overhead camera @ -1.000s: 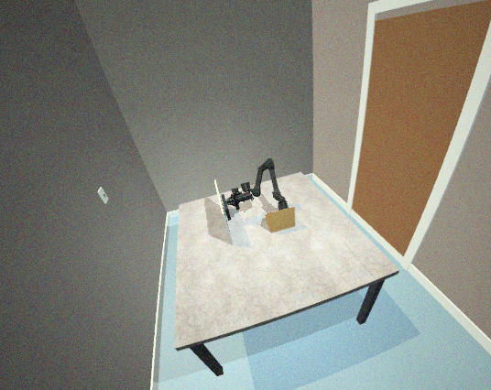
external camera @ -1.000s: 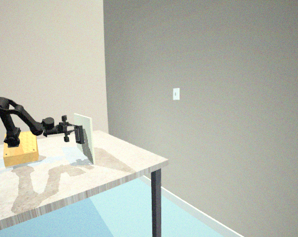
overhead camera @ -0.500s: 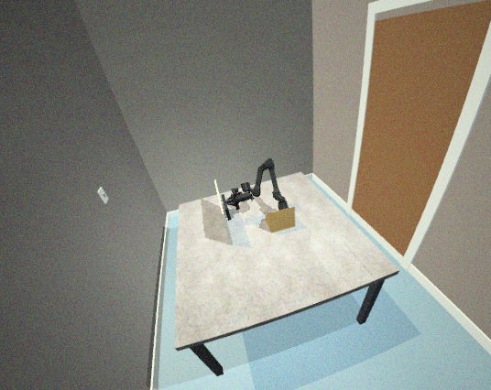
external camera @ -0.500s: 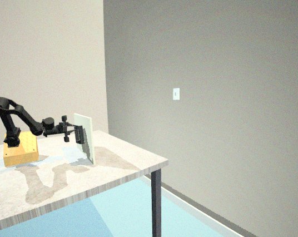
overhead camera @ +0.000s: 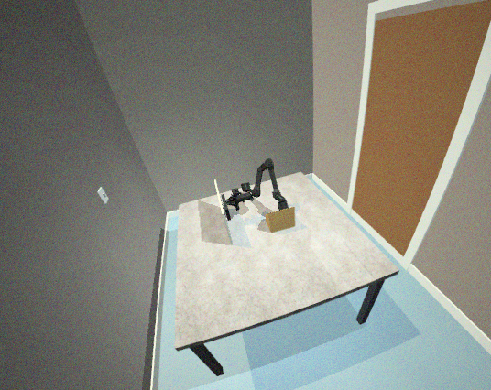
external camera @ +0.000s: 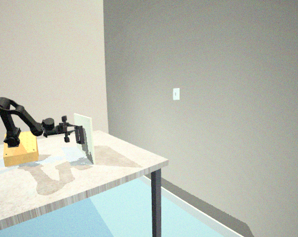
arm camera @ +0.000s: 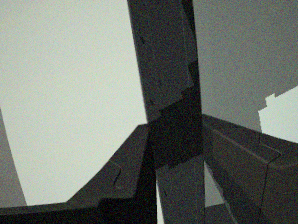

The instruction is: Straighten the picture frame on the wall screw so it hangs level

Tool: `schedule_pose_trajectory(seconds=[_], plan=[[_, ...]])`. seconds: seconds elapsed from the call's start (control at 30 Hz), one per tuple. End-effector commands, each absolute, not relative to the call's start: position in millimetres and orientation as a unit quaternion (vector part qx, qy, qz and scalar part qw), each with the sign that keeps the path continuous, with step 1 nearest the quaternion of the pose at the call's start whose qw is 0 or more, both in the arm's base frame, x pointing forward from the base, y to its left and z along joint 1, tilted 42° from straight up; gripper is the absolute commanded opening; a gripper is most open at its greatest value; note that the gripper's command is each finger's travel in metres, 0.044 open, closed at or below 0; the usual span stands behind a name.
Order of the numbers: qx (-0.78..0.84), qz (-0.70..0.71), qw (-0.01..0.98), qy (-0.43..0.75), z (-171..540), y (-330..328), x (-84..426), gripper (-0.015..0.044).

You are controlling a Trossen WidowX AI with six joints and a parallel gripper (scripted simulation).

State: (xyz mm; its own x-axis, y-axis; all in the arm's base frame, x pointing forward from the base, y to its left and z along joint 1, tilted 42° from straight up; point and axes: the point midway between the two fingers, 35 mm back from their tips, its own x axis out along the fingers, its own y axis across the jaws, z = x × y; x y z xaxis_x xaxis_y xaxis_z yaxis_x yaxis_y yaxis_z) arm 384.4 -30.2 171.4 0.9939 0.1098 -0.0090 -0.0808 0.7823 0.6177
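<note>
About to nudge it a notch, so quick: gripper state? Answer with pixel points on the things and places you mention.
Gripper (overhead camera: 228, 202) (external camera: 79, 134) (arm camera: 172, 129): closed on the dark frame (overhead camera: 226, 208) (external camera: 83, 136) (arm camera: 167, 55).

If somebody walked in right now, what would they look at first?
Probably the black robot arm, bent up high on its yellow block on the table. Next comes the pale upright panel, with the dark picture frame in front of it, gripped in the jaws. In the view from above, the big orange-brown door stands out on the right.
</note>
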Motion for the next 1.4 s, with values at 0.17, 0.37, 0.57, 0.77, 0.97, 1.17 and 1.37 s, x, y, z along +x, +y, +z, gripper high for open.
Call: schedule_pose_trajectory(seconds=[0.17, 0.37, 0.57, 0.77, 0.97, 1.17, 1.37], plan=[[0.327, 0.05, 0.944, 0.022, 169.5, -33.0, 385.2, 0.0], [0.326, 0.053, 0.944, 0.021, 170.5, -31.2, 384.8, 0.0], [0.326, 0.054, 0.944, 0.021, 170.8, -30.7, 384.7, 0.0], [0.338, 0.052, 0.939, 0.022, 169.9, -32.0, 384.8, 0.0], [0.355, 0.051, 0.933, 0.023, 169.8, -32.6, 384.9, 0.0], [0.37, 0.051, 0.927, 0.024, 169.8, -32.8, 384.9, 0.0], [0.384, 0.051, 0.921, 0.024, 169.7, -33.0, 384.9, 0.0]])
